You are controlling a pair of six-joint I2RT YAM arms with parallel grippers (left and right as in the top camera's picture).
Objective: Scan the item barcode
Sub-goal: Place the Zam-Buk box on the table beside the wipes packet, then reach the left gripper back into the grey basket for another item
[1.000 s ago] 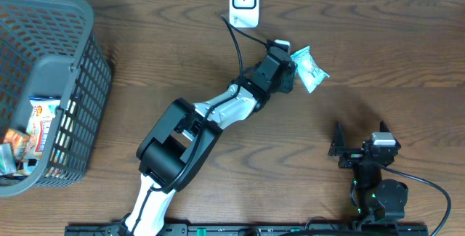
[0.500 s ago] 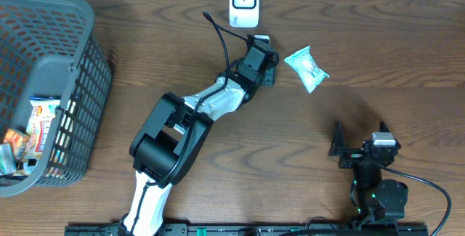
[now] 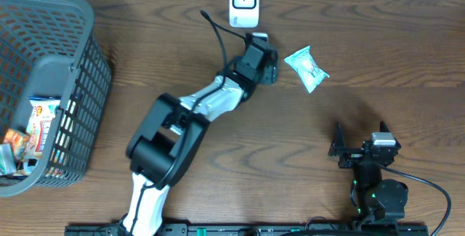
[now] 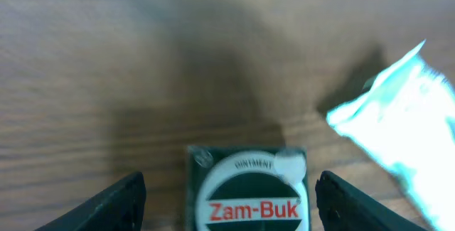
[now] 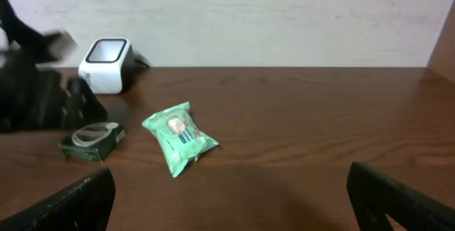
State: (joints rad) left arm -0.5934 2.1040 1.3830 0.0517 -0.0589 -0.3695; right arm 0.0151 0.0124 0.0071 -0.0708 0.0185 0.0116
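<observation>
A dark green Zam-Buk ointment box (image 4: 249, 192) lies on the wooden table between the fingers of my left gripper (image 4: 229, 204). The gripper is open, with a gap on each side of the box. From above, the left gripper (image 3: 267, 67) hovers just below the white barcode scanner (image 3: 244, 2), over the box (image 3: 272, 75). A light green packet (image 3: 306, 69) lies to its right. The right wrist view shows the box (image 5: 92, 142) flat on the table beside the packet (image 5: 179, 137) and the scanner (image 5: 106, 64). My right gripper (image 3: 361, 143) stands open and empty near the front edge.
A grey mesh basket (image 3: 73, 69) holding several snack packets stands at the left edge. The left gripper's black cable (image 3: 221, 36) runs along the left arm. A white wall (image 5: 270, 11) closes off the far side of the table.
My left gripper has moved left, away from the green packet and toward the scanner. Its jaws have opened wider around the box. The right arm has not moved.
</observation>
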